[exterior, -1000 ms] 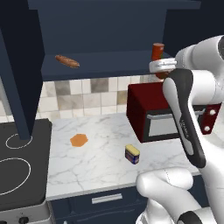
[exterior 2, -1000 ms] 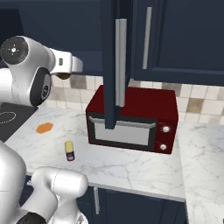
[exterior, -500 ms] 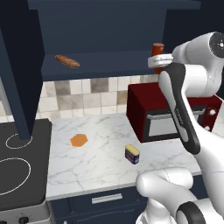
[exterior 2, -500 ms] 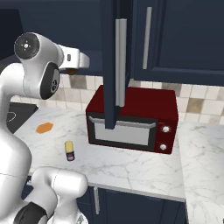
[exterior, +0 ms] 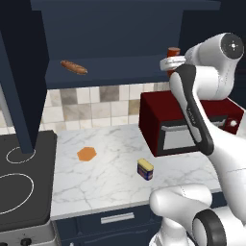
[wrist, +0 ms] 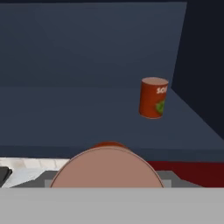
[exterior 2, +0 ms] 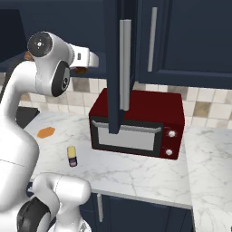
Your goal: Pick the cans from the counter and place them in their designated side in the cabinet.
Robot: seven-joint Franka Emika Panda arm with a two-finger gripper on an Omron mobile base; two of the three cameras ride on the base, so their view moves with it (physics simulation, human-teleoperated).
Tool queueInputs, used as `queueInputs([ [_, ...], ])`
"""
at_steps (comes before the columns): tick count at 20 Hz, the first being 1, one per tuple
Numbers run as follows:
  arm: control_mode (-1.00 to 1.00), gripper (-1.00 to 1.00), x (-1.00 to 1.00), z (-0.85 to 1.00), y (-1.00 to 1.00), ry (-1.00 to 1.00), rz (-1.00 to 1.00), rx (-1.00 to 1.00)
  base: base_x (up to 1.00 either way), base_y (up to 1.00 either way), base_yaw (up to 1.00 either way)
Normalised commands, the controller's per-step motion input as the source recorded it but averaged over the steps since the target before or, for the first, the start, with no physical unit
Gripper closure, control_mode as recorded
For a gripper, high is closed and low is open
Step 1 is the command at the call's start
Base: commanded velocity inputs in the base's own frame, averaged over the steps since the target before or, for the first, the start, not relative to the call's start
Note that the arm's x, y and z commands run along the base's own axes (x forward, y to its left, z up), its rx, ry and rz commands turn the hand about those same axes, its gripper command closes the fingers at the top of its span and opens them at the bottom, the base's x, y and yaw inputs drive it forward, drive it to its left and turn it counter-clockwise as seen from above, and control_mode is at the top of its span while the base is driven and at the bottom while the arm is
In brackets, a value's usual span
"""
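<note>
The squat yellow tin (exterior: 145, 169) stands on the marble worktop (exterior: 110, 182), in front of the red microwave (exterior: 168, 125). Higher up, at the cabinet (exterior: 110, 29) shelf's front edge, the end effector (exterior: 166, 61) is partly closed around a tan-topped can (wrist: 107, 168), which hides its fingertips. Farther back, a red can (wrist: 153, 98) stands upright on the shelf's right side, well apart from the baguette (exterior: 73, 67) on the left.

a red microwave (exterior: 192, 120) stands against the tiled wall (exterior: 91, 103). a flat orange hexagonal piece (exterior: 87, 153) lies well apart from it, near the black stovetop (exterior: 19, 192) with white rings. a brown baguette (exterior: 73, 67) lies up on a dark shelf
</note>
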Motion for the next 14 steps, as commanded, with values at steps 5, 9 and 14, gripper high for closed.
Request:
queueInputs([
  [5, -1.00, 1.00, 0.35, -0.10, -0.05, 0.00, -0.01, 0.00, 0.00, 0.00, 0.00],
  [9, -1.00, 1.00, 0.33, -0.04, -0.04, 0.00, -0.01, -0.01, 0.00, 0.00, 0.00],
  [14, -1.00, 1.00, 0.20, 0.00, -0.07, 0.01, -0.01, -0.01, 0.00, 0.00, 0.00],
])
